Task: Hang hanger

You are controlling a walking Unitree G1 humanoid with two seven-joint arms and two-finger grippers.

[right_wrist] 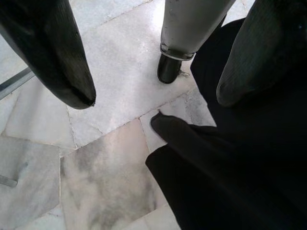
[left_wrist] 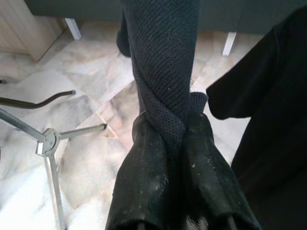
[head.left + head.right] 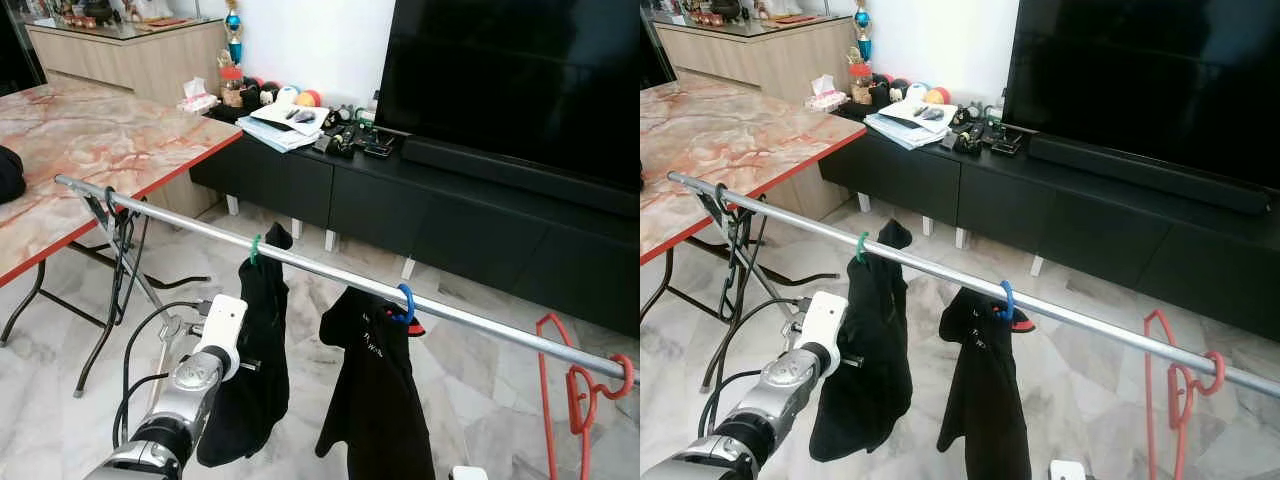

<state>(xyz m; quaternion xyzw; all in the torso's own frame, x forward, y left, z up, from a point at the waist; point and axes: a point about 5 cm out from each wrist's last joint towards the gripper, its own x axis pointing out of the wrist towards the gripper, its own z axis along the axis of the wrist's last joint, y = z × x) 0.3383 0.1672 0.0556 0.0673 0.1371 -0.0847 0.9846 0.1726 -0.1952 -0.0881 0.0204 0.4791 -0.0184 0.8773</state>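
A silver rail [image 3: 330, 275] slants across the room. A black garment [image 3: 258, 370] hangs from it on a green hanger hook [image 3: 255, 248], and a second black garment [image 3: 378, 395] on a blue hanger hook [image 3: 405, 303]. An empty red hanger [image 3: 578, 392] hangs near the rail's right end. My left arm [image 3: 212, 345] reaches to the first garment; in the left wrist view my left gripper [image 2: 172, 125] is shut on its dark knit fabric [image 2: 163, 57]. My right gripper [image 1: 153, 98] points down over the marble floor, open with nothing between its fingers, beside black cloth [image 1: 235, 172].
A marble-top table [image 3: 90, 140] with metal legs stands at the left, with the rack's stand [image 2: 48, 143] and cables [image 3: 135, 340] below. A black TV cabinet [image 3: 400, 195] with clutter and a large TV [image 3: 520, 80] line the far wall.
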